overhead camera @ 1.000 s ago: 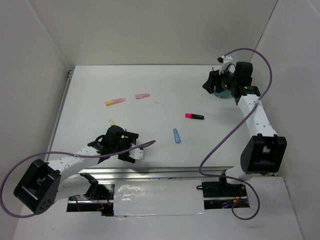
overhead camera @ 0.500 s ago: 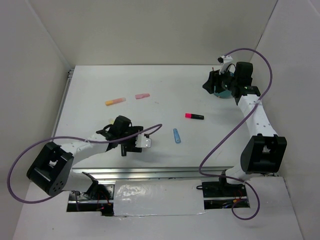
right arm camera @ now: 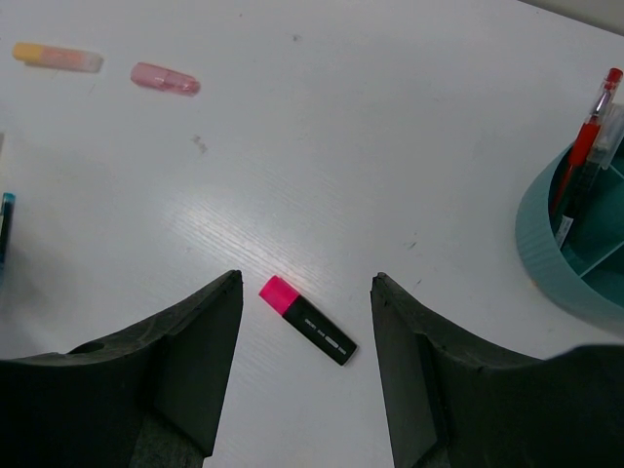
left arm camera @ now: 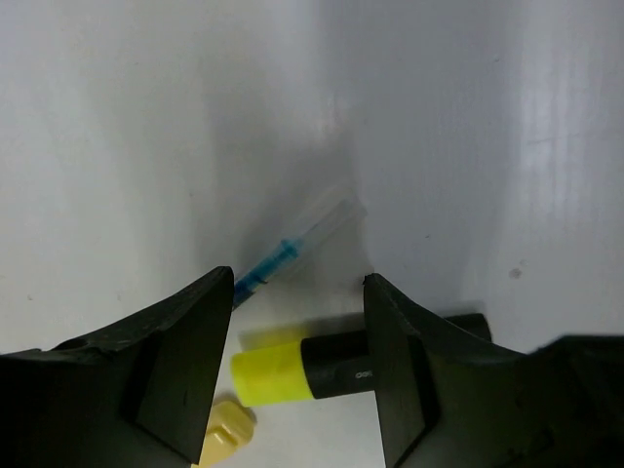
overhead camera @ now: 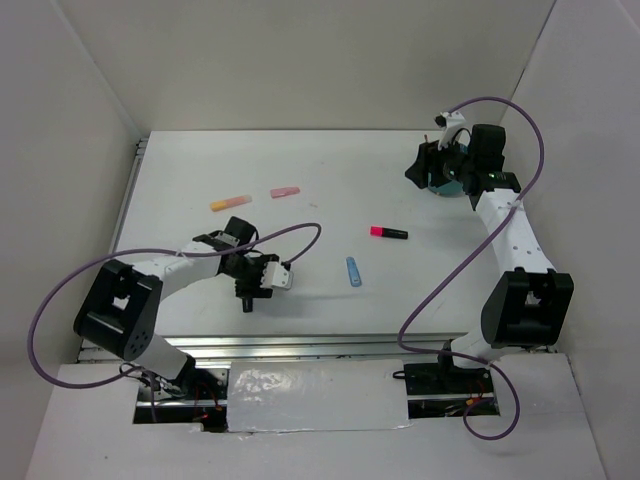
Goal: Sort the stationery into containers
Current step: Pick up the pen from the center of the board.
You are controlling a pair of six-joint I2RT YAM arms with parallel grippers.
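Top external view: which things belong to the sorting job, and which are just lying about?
Job: teal organiser, red pen, pink-black highlighter, orange marker, pink marker, blue pen, yellow highlighter.
Lying about: purple cable, aluminium rail.

Bright even overhead light, white table (overhead camera: pixel 330 200) near washed out, faint glare in right wrist view, left wrist view soft, broad grey shadow, near fingers (left arm camera: pixel 175 370) blurred.
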